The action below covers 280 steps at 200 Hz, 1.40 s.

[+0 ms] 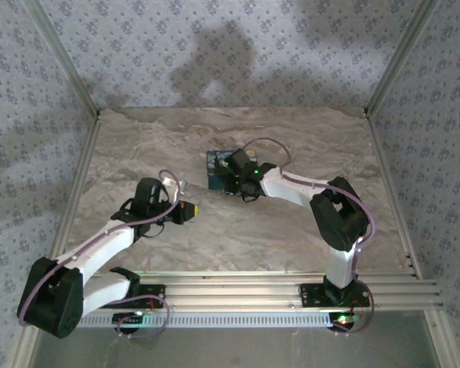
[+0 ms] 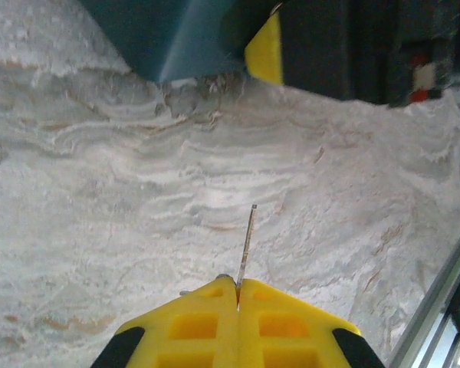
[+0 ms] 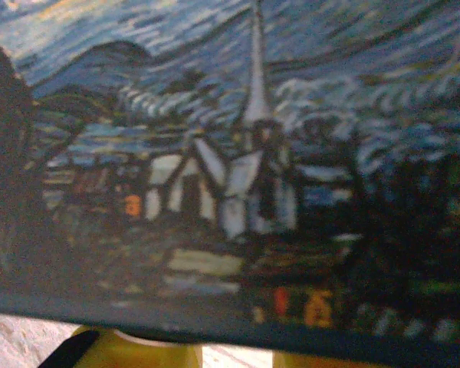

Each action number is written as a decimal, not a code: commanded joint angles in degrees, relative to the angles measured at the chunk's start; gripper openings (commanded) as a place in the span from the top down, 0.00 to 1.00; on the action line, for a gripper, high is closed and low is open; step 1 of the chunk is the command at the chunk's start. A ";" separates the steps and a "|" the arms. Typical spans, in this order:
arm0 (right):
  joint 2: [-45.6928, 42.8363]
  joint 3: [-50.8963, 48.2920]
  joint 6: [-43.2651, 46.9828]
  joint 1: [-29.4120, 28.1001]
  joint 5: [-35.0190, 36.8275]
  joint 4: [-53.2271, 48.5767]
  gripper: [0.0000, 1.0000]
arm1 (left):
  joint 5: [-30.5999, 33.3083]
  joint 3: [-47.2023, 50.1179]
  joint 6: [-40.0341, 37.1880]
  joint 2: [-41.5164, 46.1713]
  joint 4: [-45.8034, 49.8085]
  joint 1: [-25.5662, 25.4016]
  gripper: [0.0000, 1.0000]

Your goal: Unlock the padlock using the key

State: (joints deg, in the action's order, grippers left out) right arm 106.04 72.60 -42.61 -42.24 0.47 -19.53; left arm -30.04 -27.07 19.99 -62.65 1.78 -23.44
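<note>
Aluminium rails (image 1: 253,287) run along the near edge of the worktop (image 1: 291,230), with both arm bases bolted to them. The worktop is a pale, marble-veined sheet in beige and grey, matt under soft light.

Left of its middle, the left gripper (image 1: 188,208) hangs low over the stone. From the left wrist, the left gripper (image 2: 238,285) has its yellow fingers pressed together on the key (image 2: 247,245), whose thin metal blade sticks straight out past the tips, above bare marble.

Farther in, near the centre and towards the far edge, sits a dark blue box (image 1: 215,165). From the right wrist its face is printed with a swirling night sky, a church spire and village houses (image 3: 230,153). The right gripper (image 1: 241,180) is down against the box's near side. Its yellow fingers (image 3: 138,354) show under the box's edge with a strip of worktop between them, but the tips are hidden, so I cannot tell whether they grip anything.

Beyond the far edge stand walls (image 1: 230,54) of grey-blue floral pattern, crossed by soft shadows and framed by slanting metal posts (image 1: 61,57).
</note>
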 commanded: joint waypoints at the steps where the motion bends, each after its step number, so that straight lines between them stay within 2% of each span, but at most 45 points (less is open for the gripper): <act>1: -2.85 0.08 1.13 0.00 -4.24 1.42 0.99 | 0.58 1.19 -0.38 1.40 -3.07 -1.28 1.00; 60: -2.02 0.82 -0.99 3.07 -16.43 2.72 1.00 | -0.19 3.30 0.15 -0.89 -10.13 -3.43 1.00; 93: -0.72 2.51 -0.72 3.62 -19.29 1.41 1.00 | -0.81 5.84 1.20 -3.57 -19.09 -3.71 1.00; 159: -1.00 -0.06 -4.30 6.06 -23.93 4.60 1.00 | -2.90 5.03 1.77 -13.08 -27.57 -3.96 1.00; 228: -4.08 -2.46 -9.54 7.79 -26.40 6.58 1.00 | -7.13 -0.92 -0.85 -17.77 -28.75 -4.83 1.00; 280: -3.87 0.08 -7.62 8.51 -30.98 2.14 1.00 | -7.72 -2.43 -4.13 -20.99 -30.51 -4.86 1.00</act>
State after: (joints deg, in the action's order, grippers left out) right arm 104.12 70.26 -50.85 -34.24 -26.15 -14.94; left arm -35.62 -27.62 18.65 -81.49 -26.24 -27.88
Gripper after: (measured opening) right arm 0.214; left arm 0.048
